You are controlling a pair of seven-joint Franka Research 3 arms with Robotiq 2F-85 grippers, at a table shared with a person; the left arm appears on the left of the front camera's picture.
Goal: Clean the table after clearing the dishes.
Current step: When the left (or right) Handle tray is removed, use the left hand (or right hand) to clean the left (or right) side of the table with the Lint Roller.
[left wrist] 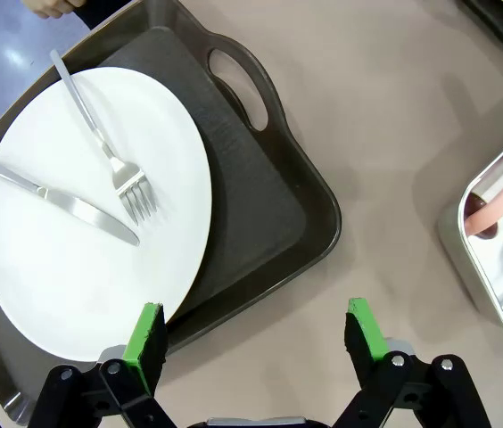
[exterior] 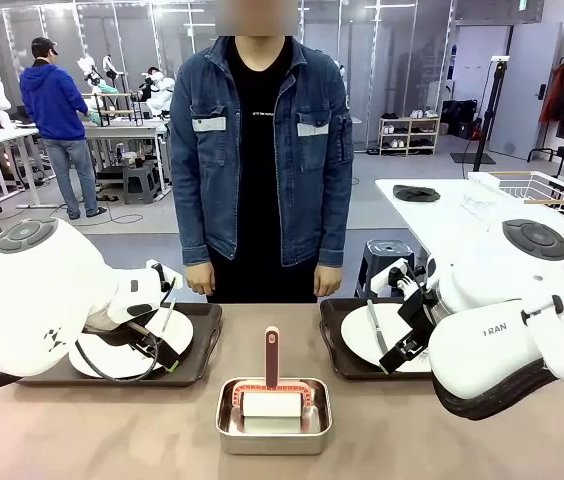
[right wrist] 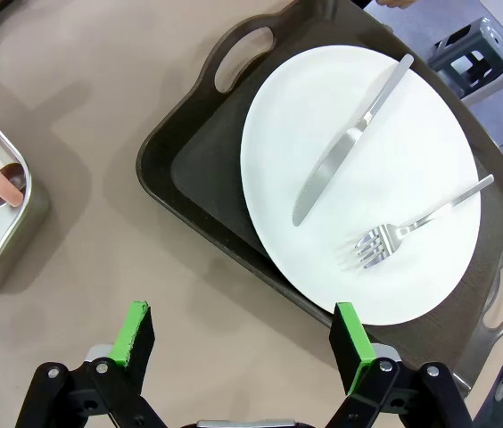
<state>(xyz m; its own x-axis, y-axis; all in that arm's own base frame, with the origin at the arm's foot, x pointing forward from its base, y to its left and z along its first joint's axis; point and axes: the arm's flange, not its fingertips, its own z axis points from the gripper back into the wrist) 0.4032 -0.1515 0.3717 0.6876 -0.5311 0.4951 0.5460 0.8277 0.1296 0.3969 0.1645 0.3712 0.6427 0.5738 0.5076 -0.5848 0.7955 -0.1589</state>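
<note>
The step in hand is the first one: clearing the dishes. Both dishes sit on the counter [left wrist: 394,125], so no wiping can start yet.

The left jaws are wide apart and hold nothing. They hang over the near corner of the left tray [left wrist: 278,214]. One green pad is above the tray's edge, right by the rim of the left plate [left wrist: 73,259]. The other pad is above bare counter. A left fork [left wrist: 113,160] and a left knife [left wrist: 64,201] lie loose on that plate, farther out past the pads.

The right jaws are wide apart and hold nothing too. One pad is above the near rim of the right plate [right wrist: 367,178], which sits on the right tray [right wrist: 189,169]. The other pad is above bare counter. A right knife [right wrist: 345,147] and a right fork [right wrist: 416,223] lie on the plate past the pads.

A steel pan [exterior: 273,420] with a red-handled cleaning tool [exterior: 272,355] sits on the counter between the two arms. A person [exterior: 262,150] stands at the far side with hands down.

Next, I think the jaws must go to the cutlery on the plates, the left pair to the fork and the right pair to the knife. The cleaning tool is for later, once the dishes are cleared.
</note>
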